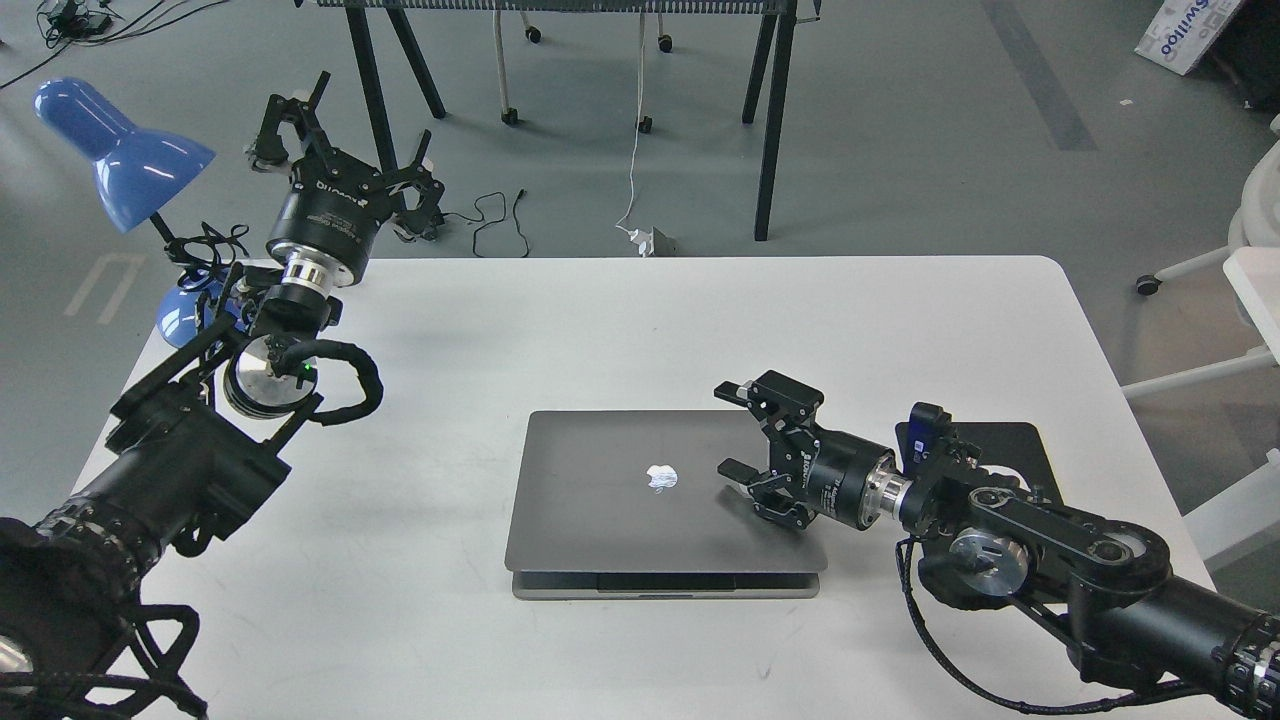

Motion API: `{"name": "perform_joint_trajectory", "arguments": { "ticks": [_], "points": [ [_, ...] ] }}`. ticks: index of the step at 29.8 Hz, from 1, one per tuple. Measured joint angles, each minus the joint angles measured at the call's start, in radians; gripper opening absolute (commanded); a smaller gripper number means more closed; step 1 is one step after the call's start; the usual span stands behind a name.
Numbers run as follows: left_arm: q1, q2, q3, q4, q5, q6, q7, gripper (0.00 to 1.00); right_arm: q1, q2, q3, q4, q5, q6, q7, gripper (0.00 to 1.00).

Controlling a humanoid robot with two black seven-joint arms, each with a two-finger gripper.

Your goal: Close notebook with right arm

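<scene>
The grey notebook (pixel 620 500) lies in the middle of the white table (pixel 600 320). Its lid, with the white apple logo up, is almost down on the base; a thin gap shows at the front edge. My right gripper (pixel 735 430) is open and is low over the right part of the lid, with the right arm (pixel 1040 540) reaching in from the lower right. My left gripper (pixel 345 135) is open and held up past the table's far left corner, away from the notebook.
A blue desk lamp (pixel 120 150) stands at the table's far left corner beside my left arm. A black mouse pad (pixel 1010 445) lies right of the notebook, partly under my right arm. Table legs and cables are on the floor beyond the far edge.
</scene>
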Motion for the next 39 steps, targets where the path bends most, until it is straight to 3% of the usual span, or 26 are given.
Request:
{"name": "perform_joint_trajectory", "arguments": {
  "ticks": [23,31,39],
  "points": [
    [-0.001,0.000,0.000,0.000,0.000,0.000,0.000,1.00,-0.021,-0.051,-0.043,0.064,-0.019,-0.003,0.001,1.00],
    [-0.001,0.000,0.000,0.000,0.000,0.000,0.000,1.00,-0.015,-0.098,0.205,0.150,-0.005,-0.002,0.004,1.00],
    [-0.001,0.000,0.000,0.000,0.000,0.000,0.001,1.00,0.004,-0.099,0.548,0.110,0.000,0.003,-0.015,1.00]
  ]
}}
